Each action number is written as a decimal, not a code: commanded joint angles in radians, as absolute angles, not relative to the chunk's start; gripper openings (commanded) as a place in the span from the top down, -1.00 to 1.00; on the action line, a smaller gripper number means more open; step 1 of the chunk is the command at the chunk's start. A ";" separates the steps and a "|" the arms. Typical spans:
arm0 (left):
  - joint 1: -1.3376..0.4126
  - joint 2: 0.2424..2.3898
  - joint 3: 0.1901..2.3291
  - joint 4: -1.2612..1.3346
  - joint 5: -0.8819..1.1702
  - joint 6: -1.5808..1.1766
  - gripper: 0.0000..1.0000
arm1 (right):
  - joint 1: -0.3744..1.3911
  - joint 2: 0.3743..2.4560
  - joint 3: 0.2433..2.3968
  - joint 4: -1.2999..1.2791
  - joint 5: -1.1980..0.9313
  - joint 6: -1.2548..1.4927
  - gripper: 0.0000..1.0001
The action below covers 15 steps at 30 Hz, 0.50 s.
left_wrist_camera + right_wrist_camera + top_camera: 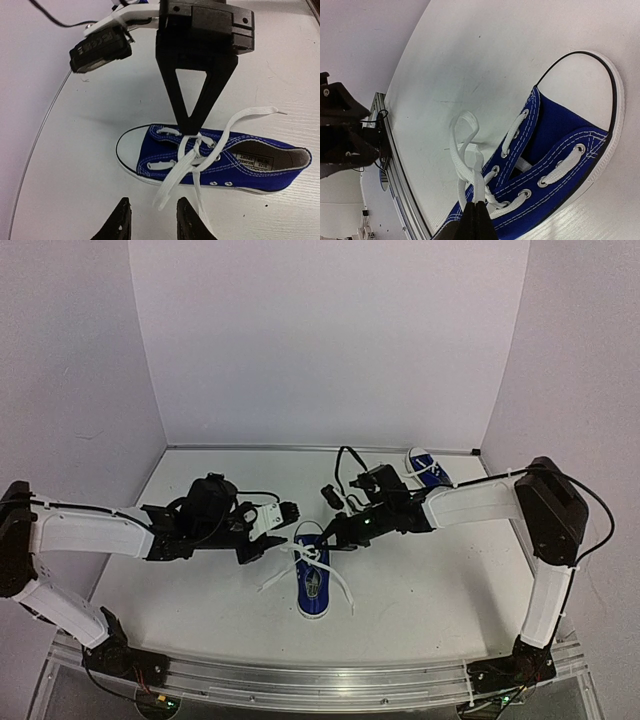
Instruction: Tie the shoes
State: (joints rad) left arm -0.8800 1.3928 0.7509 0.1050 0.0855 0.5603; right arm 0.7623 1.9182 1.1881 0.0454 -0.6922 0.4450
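— Shoe positions and jaw states?
— I logged the near shoe (312, 585) mid-table; the left gripper (152, 220) stood open, empty, beside it; the right gripper (476, 220) pinched its laces (250, 113); the second shoe (428, 468) lay far right.

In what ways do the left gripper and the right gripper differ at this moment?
The left gripper is open and holds nothing; the right gripper is shut on a white lace. The left gripper stands off to the side of the blue shoe, apart from it; the right gripper has its tips down at the shoe's eyelets. Both point towards this same shoe.
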 commanded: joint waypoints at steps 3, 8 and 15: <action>-0.927 1.527 0.912 0.010 0.148 0.742 0.40 | 0.758 1.895 1.186 0.091 -0.705 0.464 1.00; -0.962 1.621 0.977 -0.062 0.114 0.804 0.47 | 0.758 1.898 1.187 0.091 -0.707 0.466 1.00; -0.975 1.677 1.009 -0.108 0.085 0.842 0.60 | 0.758 1.904 1.190 0.092 -0.717 0.468 1.00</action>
